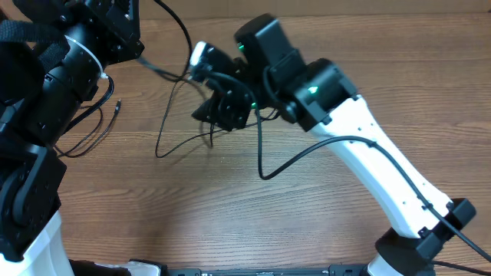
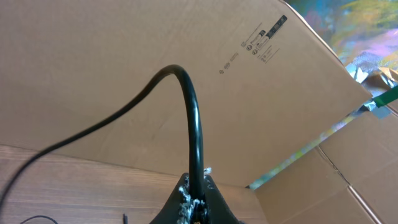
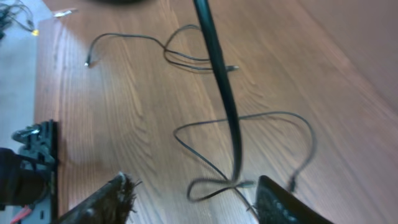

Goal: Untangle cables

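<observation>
Thin black cables lie in loose loops on the wooden table (image 1: 192, 199). One loop (image 1: 159, 134) runs down from the middle, and another (image 1: 98, 130) lies at the left with a small plug end. My left gripper (image 1: 135, 47) at the top left is shut on a black cable (image 2: 194, 118) that arcs up and away to the left; its jaws (image 2: 198, 190) pinch it. My right gripper (image 1: 219, 107) is open over the centre. In the right wrist view a small cable loop (image 3: 208, 186) lies between its fingers (image 3: 193, 186). A farther cable (image 3: 186, 59) lies beyond. A thicker black cord (image 3: 224, 93) crosses in front.
A thick black wire (image 1: 265, 172) from the right arm hangs in a curve over the table's middle. A cardboard wall (image 2: 249, 93) stands behind the table. A black bracket (image 3: 34, 143) sits at the table's edge in the right wrist view.
</observation>
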Controlling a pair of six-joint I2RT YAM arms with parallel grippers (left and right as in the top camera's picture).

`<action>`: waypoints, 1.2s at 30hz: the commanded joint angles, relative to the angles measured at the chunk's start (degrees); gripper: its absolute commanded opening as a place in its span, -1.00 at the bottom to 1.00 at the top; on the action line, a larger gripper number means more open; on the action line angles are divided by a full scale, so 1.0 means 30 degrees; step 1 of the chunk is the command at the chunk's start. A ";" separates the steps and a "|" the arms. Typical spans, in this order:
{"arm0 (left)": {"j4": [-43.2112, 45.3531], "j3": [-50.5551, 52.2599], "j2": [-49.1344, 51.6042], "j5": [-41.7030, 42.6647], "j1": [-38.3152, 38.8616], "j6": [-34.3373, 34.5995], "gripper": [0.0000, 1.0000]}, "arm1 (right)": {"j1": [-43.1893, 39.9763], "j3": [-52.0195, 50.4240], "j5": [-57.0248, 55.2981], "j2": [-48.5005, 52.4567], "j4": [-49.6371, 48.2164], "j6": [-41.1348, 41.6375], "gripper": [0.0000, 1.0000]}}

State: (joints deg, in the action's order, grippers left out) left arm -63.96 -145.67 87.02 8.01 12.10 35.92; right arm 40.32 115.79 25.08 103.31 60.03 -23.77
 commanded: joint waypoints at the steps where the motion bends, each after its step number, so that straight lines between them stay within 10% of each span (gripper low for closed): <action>1: 0.0182 -0.0124 -0.0066 0.0138 -0.0080 0.0175 -0.92 | 0.0153 -0.0044 0.0160 0.0219 -0.0270 -0.0189 0.09; 19: 0.1705 -0.0124 -0.1902 0.0663 -0.0080 0.3031 -0.92 | 0.0153 -0.0044 0.0175 0.0401 -0.3082 -0.0175 0.18; 23: 0.1464 -0.0124 -0.2521 0.0554 -0.0080 0.3031 -0.92 | 0.0189 -0.0044 0.0211 0.0539 -0.3308 0.0015 -0.92; 30: 0.0852 -0.0124 -0.2841 0.0146 -0.0080 0.2929 -0.92 | 0.0131 -0.0044 0.0087 0.0969 -0.3803 0.0838 -0.92; 36: -0.2681 -0.0131 -0.4051 -0.6623 -0.0087 0.1625 -0.92 | -0.3504 0.0029 -0.3286 0.0372 -0.3191 0.3978 -0.92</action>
State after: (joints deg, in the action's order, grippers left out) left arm -69.21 -145.62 77.78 1.39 12.10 43.09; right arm 38.26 115.70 21.32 105.91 49.36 -18.11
